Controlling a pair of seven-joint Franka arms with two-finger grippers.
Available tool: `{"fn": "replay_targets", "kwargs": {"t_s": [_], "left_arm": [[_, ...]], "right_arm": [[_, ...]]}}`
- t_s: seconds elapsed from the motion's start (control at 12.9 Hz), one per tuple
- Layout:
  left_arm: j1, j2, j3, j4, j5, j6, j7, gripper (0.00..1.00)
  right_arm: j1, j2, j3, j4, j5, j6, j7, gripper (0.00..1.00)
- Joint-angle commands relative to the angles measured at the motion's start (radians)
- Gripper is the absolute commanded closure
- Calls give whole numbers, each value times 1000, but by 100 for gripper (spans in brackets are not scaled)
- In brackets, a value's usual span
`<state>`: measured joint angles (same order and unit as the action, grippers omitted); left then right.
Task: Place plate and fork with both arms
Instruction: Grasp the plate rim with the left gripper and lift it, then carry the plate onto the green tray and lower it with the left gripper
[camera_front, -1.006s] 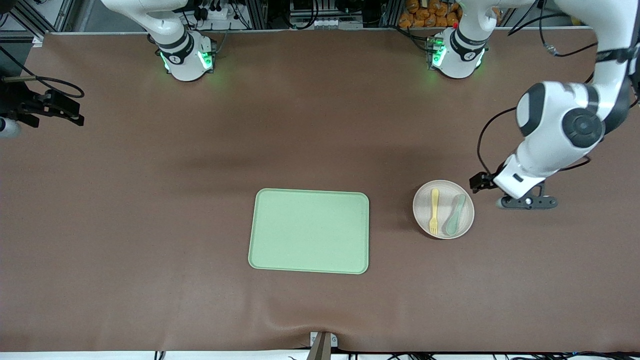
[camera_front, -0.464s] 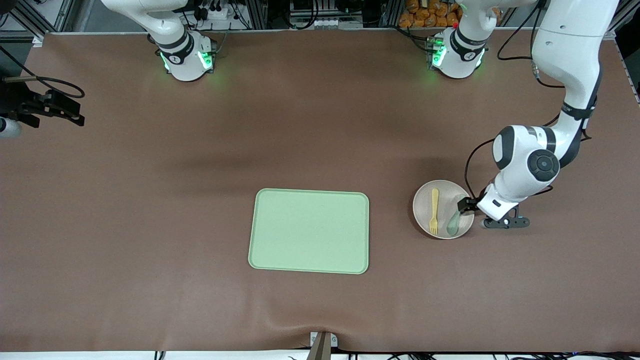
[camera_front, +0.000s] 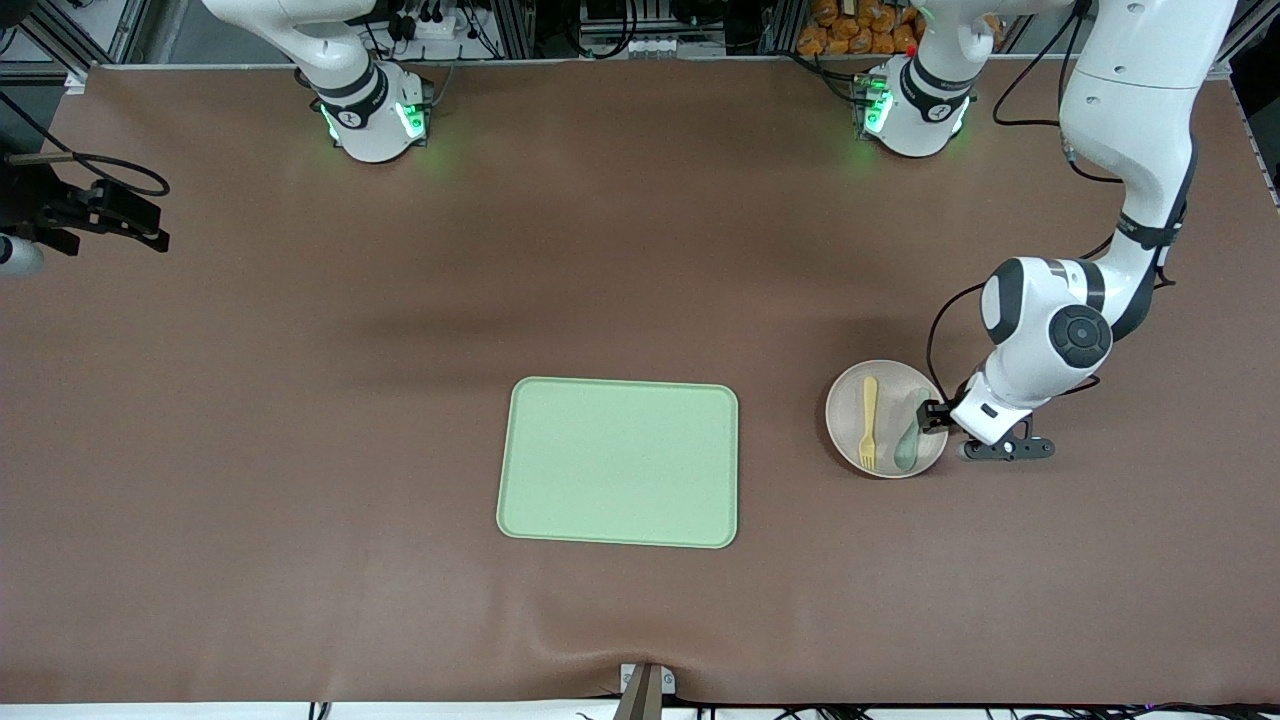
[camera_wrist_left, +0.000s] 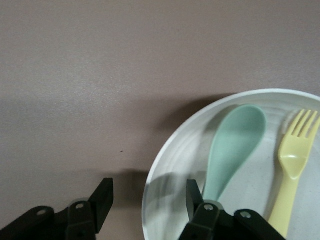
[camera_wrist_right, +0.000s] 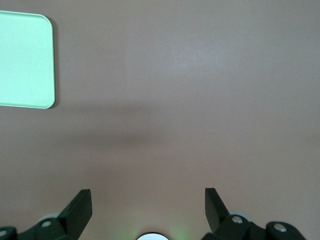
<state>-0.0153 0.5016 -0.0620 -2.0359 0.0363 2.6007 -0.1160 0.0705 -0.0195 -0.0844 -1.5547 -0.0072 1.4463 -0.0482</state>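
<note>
The off-white plate (camera_front: 845, 410) lies on the brown table toward the left arm's end, beside the green tray. On it lie the pale yellow fork (camera_front: 869, 420) and a grey-green spoon (camera_front: 908, 442). My left gripper (camera_front: 935, 416) is down at the plate's edge on the left arm's side. In the left wrist view the left gripper (camera_wrist_left: 148, 192) is open and straddles the plate's rim (camera_wrist_left: 167, 160). One finger stands outside on the table and the other inside by the spoon (camera_wrist_left: 235, 140), with the fork (camera_wrist_left: 295, 150) beside it. My right gripper (camera_wrist_right: 148, 197) waits open over bare table.
A rectangular light-green tray (camera_front: 618, 462) lies mid-table, nearer to the front camera than both bases; its corner (camera_wrist_right: 25, 60) shows in the right wrist view. The right gripper (camera_front: 140, 225) hangs at the right arm's end of the table.
The left arm has swung down and in from beside the plate to its rim, and its jaws have narrowed around the rim. The right arm has not moved.
</note>
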Motion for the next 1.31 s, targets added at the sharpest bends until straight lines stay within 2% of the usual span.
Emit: {"fn": "replay_targets", "kwargs": {"t_s": [0.0, 0.08, 0.15, 0.31, 0.39, 0.62, 0.77, 1.08, 1.24], "left_arm": [[12, 11, -7, 11, 13, 9, -11, 39], [12, 23, -7, 14, 11, 9, -11, 47], [12, 32, -9, 16, 8, 12, -13, 60], [12, 43, -9, 19, 7, 12, -13, 96], [12, 38, -12, 20, 7, 12, -16, 100], [8, 6, -38, 42, -42, 1, -33, 100], [8, -11, -90, 77, -87, -25, -43, 100], [-12, 0, -212, 262, -121, -170, -117, 100], [-56, 44, -254, 339, -119, -194, -184, 100]], "right_arm": [[2, -7, 0, -2, 3, 3, -9, 0], [2, -7, 0, -2, 3, 3, -9, 0], [2, -7, 0, -2, 3, 3, -9, 0], [2, -8, 0, -2, 3, 3, -9, 0], [2, -8, 0, -2, 3, 3, -9, 0], [2, -7, 0, -2, 3, 3, -9, 0], [2, -8, 0, -2, 3, 3, -9, 0], [2, -8, 0, -2, 3, 3, -9, 0], [3, -7, 0, -2, 3, 3, -7, 0]]}}
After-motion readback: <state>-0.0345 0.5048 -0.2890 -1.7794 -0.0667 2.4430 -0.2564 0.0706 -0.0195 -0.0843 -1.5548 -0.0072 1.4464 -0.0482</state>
